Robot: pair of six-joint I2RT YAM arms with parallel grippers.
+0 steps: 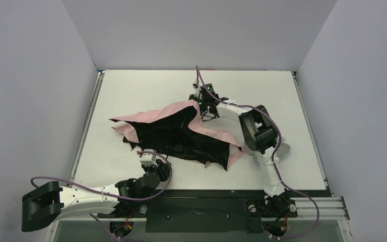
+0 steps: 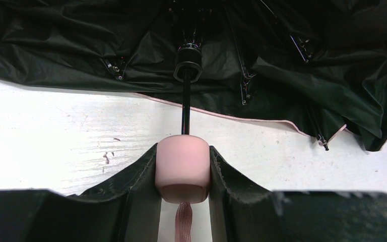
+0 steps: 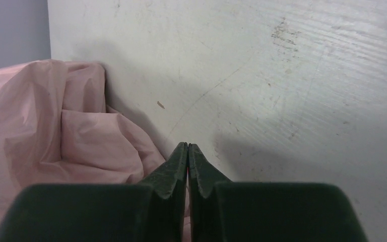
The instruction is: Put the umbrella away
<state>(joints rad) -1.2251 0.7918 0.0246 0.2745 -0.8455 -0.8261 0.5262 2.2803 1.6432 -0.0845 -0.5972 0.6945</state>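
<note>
The umbrella [image 1: 181,133] lies half collapsed in the middle of the table, its black inner side up and its salmon-pink fabric [image 3: 55,131] folded over the edges. My left gripper [image 2: 183,151] is shut on the pink handle [image 2: 183,166]. The strap hangs behind the handle, and the thin black shaft [image 2: 186,108] runs forward into the canopy. In the top view the left gripper [image 1: 148,160] is at the umbrella's near edge. My right gripper [image 3: 188,146] is at the far edge [image 1: 203,107], its fingers pressed together with a sliver of pink fabric in the slit between them.
The white table [image 1: 146,85] is boxed in by grey walls at the left, back and right. Black ribs with metal tips [image 2: 243,96] stick out from the folds. A black rail runs along the near edge by the arm bases [image 1: 262,204].
</note>
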